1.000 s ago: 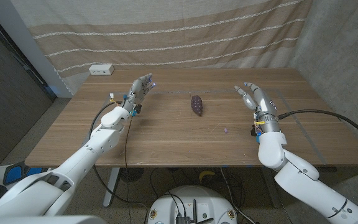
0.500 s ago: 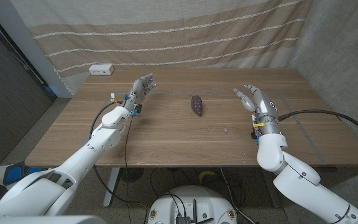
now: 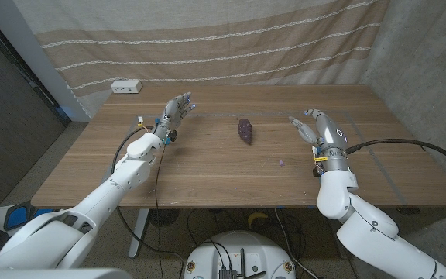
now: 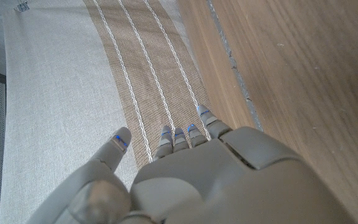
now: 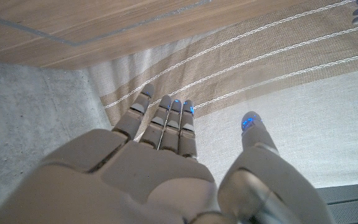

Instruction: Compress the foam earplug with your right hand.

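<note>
The foam earplug [image 3: 283, 163] is a tiny pale purple speck on the wooden table [image 3: 207, 170], right of centre. My right hand [image 3: 313, 125] is raised over the table a little behind and to the right of the earplug, fingers spread, holding nothing. The same hand [image 5: 160, 168] shows from behind in the right wrist view, fingers stretched toward the striped curtain. My left hand [image 3: 176, 110] is held up at the far left part of the table, fingers apart and empty. In the left wrist view the left hand [image 4: 185, 180] also has its fingers extended.
A dark purple lumpy object [image 3: 245, 129] lies near the table's middle, behind and left of the earplug. A white power strip [image 3: 126, 87] sits at the far left corner. A striped curtain [image 3: 207, 39] hangs behind the table. Thin tape lines [image 3: 378, 167] cross the right side.
My right hand has drifted slightly down and to the left, closer to the earplug. The left hand and the objects on the table have not moved.
</note>
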